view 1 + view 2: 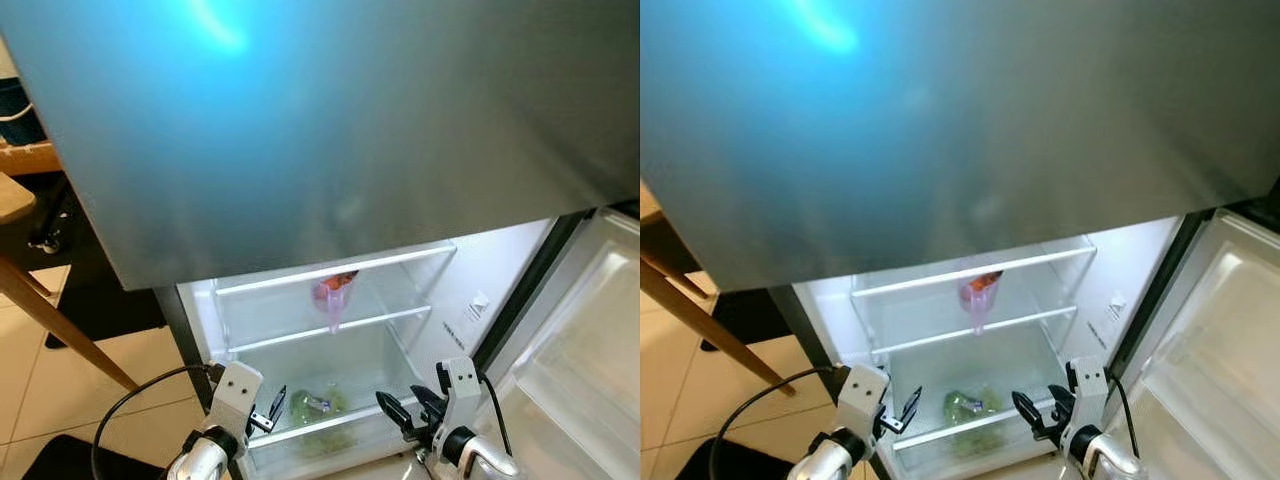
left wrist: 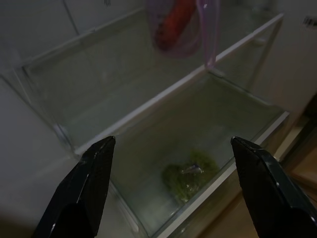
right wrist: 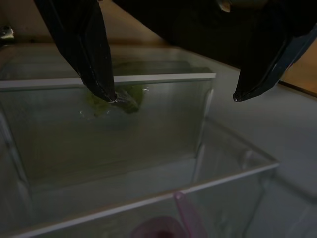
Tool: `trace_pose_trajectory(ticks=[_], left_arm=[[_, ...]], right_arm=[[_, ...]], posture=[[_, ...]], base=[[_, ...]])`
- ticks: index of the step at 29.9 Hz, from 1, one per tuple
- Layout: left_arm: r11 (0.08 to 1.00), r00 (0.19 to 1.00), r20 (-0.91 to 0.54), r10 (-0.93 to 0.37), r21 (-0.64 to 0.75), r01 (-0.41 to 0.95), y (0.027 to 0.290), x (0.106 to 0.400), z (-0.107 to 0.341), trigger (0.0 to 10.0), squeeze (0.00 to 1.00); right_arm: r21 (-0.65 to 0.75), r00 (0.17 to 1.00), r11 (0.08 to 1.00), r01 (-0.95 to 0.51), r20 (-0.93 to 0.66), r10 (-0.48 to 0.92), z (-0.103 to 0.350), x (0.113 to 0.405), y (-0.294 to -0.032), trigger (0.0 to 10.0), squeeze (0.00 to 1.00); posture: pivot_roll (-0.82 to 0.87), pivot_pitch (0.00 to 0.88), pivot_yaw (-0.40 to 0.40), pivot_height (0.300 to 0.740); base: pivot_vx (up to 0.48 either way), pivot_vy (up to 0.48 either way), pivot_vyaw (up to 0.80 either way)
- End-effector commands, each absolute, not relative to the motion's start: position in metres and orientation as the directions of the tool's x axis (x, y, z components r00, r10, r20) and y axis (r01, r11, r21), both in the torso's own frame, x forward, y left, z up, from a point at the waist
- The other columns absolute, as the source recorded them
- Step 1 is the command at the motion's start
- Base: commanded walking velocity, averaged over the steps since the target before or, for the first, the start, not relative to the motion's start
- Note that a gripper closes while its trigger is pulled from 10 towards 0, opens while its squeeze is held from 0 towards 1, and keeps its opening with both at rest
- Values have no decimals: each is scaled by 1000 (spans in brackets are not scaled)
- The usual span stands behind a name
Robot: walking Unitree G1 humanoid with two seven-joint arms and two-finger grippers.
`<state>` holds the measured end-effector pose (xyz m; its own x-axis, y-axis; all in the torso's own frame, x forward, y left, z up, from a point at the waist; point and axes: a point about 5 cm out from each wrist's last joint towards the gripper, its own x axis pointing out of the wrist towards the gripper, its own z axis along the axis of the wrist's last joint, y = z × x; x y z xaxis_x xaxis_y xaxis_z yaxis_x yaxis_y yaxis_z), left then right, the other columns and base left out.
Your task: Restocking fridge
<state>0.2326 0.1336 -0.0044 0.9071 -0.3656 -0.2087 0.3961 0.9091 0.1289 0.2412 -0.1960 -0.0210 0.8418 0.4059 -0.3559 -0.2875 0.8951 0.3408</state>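
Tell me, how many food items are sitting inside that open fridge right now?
2. A pink cup holding something orange stands on a glass shelf, and a bag of leafy greens lies in the clear bottom drawer. The closed upper door may hide more.

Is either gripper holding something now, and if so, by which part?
Nothing is held. The left gripper and the right gripper are both open and empty, in front of the drawer where the greens lie.

Two silver arms end in white wrist blocks dotted with dark screws; the left gripper point(image 1: 272, 409) and right gripper point(image 1: 397, 412) carry long black fingers; black cables loop off both wrists.
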Motion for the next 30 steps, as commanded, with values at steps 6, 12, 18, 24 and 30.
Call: trace_pose_trajectory(ticks=[6,12,18,24,30], left_arm=[[901,901,-210,-379,138,411,136,234,-4,10000,0],[898,898,-213,-385,139,418,136,234,-4,10000,0],[889,887,-224,-403,134,438,133,233,-6,10000,0],[881,868,-249,-430,96,463,130,230,-10,10000,0],[911,873,-316,-372,56,409,136,225,-23,10000,0]], right_arm=[[349,840,897,-270,-370,397,-26,235,-198,10000,0],[353,839,897,-266,-373,396,-28,233,-199,10000,0],[356,836,898,-260,-382,394,-30,230,-198,10000,0],[331,821,917,-222,-444,359,-36,226,-201,10000,0],[222,748,951,-215,-588,307,-54,208,-203,10000,0]], posture=[[-52,8,-5,711],[-52,6,-3,731],[-54,9,-2,740],[-58,11,-2,740],[-57,10,-4,740]], base=[[0,0,0],[0,0,0],[0,0,0],[0,-80,0],[0,-400,0]])
